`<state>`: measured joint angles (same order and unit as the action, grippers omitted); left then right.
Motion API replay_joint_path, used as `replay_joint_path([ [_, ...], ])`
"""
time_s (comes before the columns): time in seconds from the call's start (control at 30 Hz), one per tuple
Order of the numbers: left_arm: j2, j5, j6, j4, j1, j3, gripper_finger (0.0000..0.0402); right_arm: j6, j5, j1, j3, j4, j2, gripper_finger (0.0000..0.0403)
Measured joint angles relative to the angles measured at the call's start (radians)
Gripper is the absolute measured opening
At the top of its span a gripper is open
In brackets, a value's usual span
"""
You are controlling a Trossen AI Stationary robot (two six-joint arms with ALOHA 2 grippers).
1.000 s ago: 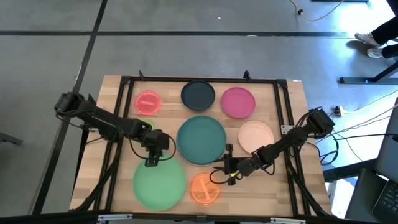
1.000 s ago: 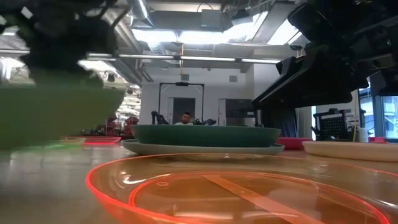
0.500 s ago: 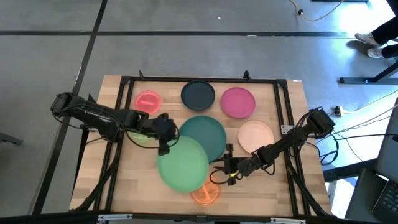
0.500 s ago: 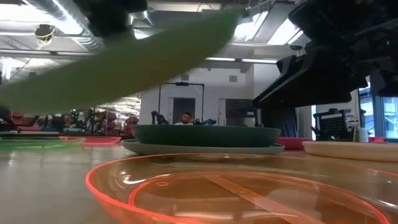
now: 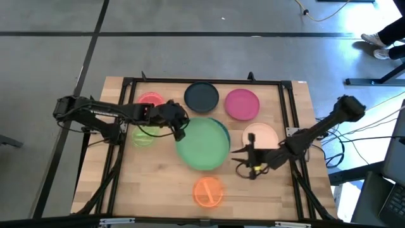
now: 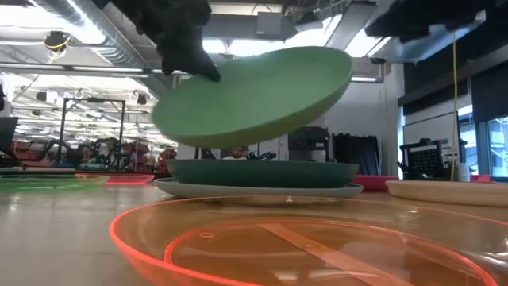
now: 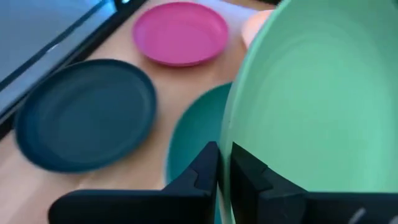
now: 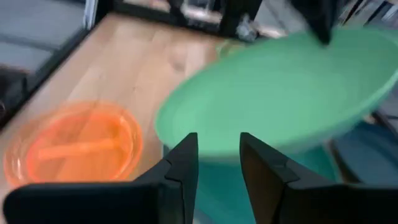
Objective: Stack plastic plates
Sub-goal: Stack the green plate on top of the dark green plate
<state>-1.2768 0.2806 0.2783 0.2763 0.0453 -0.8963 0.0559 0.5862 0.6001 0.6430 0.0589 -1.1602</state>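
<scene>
All the plates are round, shallow, smooth plastic with low raised rims; the orange, small red and small lime-green plates are translucent, with the wood grain of the table (image 5: 126, 183) showing through, while the others are opaque and matte. The left gripper (image 5: 179, 126) is clamped on the rim of the large green plate (image 5: 204, 144), its fingers (image 7: 205, 171) nearly together with only the thin edge between them, holding it tilted in the air over the teal plate (image 6: 262, 171), which sits on a paler plate (image 6: 262, 190) at the table's centre. Half a second ago the green plate hung lower toward the front, partly over the orange one; now it has swung across above the teal stack. The right gripper (image 5: 246, 152) has drawn back toward the peach plate (image 5: 261, 135), its fingers (image 8: 180, 165) parted and holding nothing.
</scene>
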Motion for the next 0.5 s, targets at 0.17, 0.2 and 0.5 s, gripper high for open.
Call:
replay_joint_path([
  [0.17,-0.046,-0.014,0.002,-0.010,0.072,0.000,0.0020,-0.003,0.043,0.018,0.000,-0.045,0.080,0.0108],
  [0.2,-0.060,-0.022,0.002,-0.016,0.083,0.000,0.0020,-0.003,0.043,0.018,0.000,-0.050,0.082,0.0108],
  [0.5,-0.162,-0.143,0.009,-0.063,0.128,0.000,0.0021,0.016,0.042,0.015,-0.002,-0.076,0.047,0.0108],
])
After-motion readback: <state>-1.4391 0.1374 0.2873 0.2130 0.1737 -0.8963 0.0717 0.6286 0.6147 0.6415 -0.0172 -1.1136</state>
